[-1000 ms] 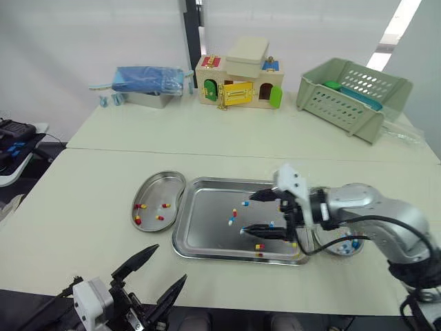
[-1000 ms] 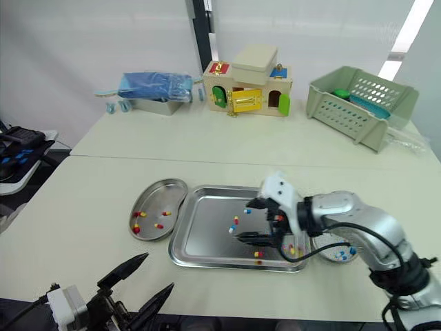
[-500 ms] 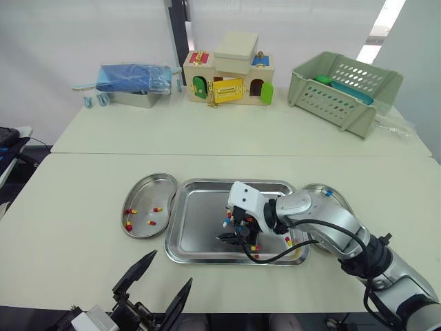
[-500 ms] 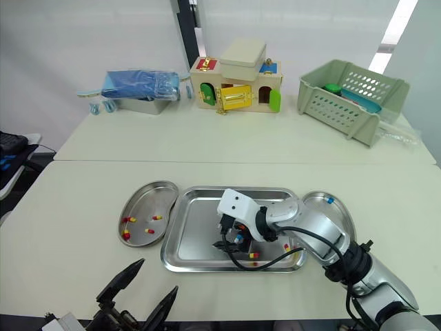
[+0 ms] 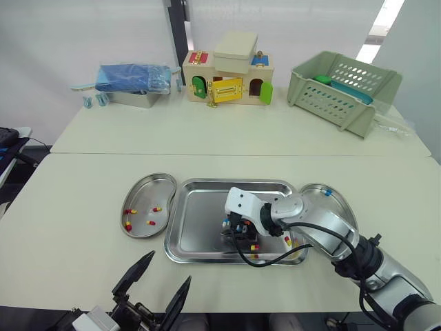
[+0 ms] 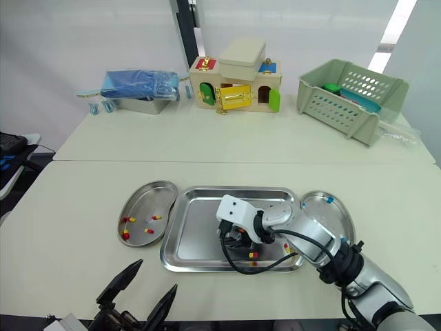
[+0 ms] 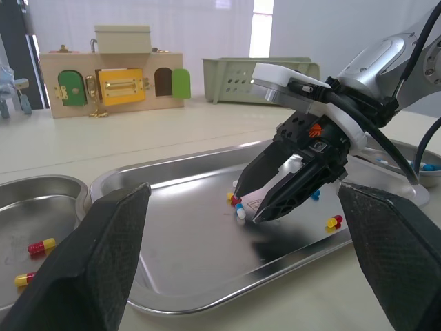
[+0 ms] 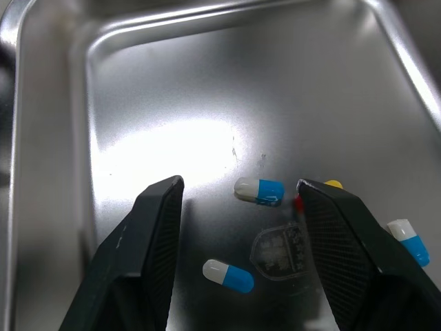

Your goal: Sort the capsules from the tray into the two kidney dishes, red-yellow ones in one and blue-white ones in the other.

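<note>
Left claw (image 5: 157,286) hangs over the near desk (image 5: 69,221) edge, fingers spread wide, empty. Left kidney dish (image 5: 156,189) sits just beside the tray (image 5: 196,221) and holds four red-yellow capsules (image 5: 128,225).

Right claw (image 7: 246,209) is tips-down on the tray floor, fingers parted, gripping nothing. One blue-white capsule (image 8: 259,189) lies flat between the two fingers, its long axis running from one finger toward the other, white end facing one, blue end the other. A second blue-white capsule (image 8: 229,274) lies nearby, roughly parallel.

Right kidney dish (image 5: 339,201) sits against the tray's right end.
</note>
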### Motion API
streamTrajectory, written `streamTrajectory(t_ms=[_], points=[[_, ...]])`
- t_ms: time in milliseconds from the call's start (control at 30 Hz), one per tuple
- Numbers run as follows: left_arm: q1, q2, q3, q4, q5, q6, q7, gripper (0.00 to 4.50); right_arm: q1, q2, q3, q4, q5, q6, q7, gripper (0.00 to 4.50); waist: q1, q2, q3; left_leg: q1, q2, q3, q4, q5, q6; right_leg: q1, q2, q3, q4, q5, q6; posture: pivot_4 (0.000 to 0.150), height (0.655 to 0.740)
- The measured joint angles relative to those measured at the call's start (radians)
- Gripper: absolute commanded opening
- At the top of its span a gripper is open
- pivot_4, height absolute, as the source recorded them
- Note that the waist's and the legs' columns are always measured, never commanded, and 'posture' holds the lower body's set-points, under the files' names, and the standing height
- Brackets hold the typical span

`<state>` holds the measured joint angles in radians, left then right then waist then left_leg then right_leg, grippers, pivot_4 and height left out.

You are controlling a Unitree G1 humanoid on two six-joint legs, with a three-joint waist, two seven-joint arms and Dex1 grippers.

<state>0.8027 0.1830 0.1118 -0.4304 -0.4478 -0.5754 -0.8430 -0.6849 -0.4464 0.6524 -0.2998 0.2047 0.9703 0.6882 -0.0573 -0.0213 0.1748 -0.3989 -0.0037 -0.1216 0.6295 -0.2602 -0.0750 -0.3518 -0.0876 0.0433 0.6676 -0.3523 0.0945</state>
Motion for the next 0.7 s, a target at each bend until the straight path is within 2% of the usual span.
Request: streamTrajectory(t_ms=[700], points=[[0.005,0.064,-0.017,-0.032,0.000,0.014,0.083,4.50,0.017,0.052,0.016,0.052,-0.081,-0.033,0.008,2.87,0.000,0.000,0.000,0.003,0.000,0.000,0.005,0.001,0.000,0.000,0.001,0.001,0.012,-0.001,-0.001,0.150,0.7400]])
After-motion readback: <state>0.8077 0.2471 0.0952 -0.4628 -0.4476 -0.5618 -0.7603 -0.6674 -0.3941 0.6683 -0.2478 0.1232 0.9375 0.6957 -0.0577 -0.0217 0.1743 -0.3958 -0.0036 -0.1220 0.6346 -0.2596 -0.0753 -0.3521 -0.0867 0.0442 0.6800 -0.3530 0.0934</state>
